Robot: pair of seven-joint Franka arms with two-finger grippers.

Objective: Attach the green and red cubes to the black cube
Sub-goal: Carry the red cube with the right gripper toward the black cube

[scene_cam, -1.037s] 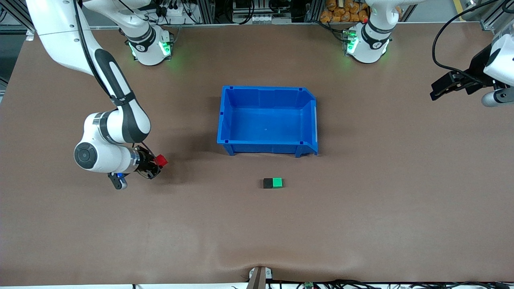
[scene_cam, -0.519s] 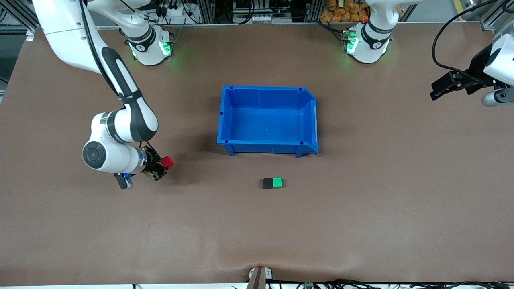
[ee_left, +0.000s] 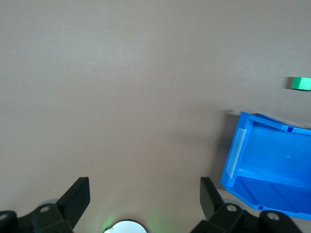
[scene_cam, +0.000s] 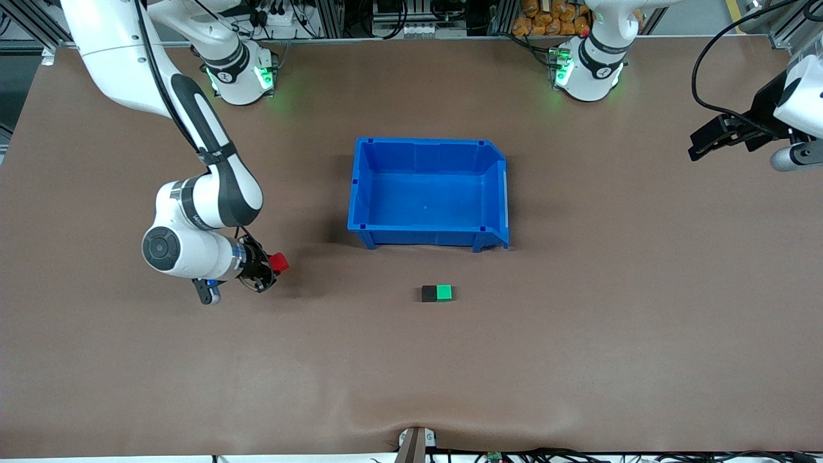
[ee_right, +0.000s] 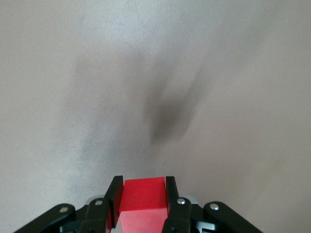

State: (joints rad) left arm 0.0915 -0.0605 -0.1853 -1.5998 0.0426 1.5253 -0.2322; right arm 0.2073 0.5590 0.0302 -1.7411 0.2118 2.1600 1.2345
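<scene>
The black cube [scene_cam: 429, 294] and the green cube [scene_cam: 444, 293] sit joined side by side on the brown table, nearer to the front camera than the blue bin. The green cube also shows in the left wrist view [ee_left: 301, 83]. My right gripper [scene_cam: 276, 263] is shut on the red cube [scene_cam: 279, 262] and holds it well above the table, toward the right arm's end from the joined pair. The right wrist view shows the red cube [ee_right: 144, 194] clamped between both fingers. My left gripper [scene_cam: 697, 146] is open and empty, held high over the left arm's end of the table; its arm waits.
An empty blue bin [scene_cam: 360, 193] stands mid-table, farther from the front camera than the joined cubes; it also shows in the left wrist view [ee_left: 236, 155]. The two arm bases [scene_cam: 238, 74] stand along the table's farthest edge.
My right gripper has carried the red cube sideways toward the black and green cubes. The left arm and the joined cubes have not moved.
</scene>
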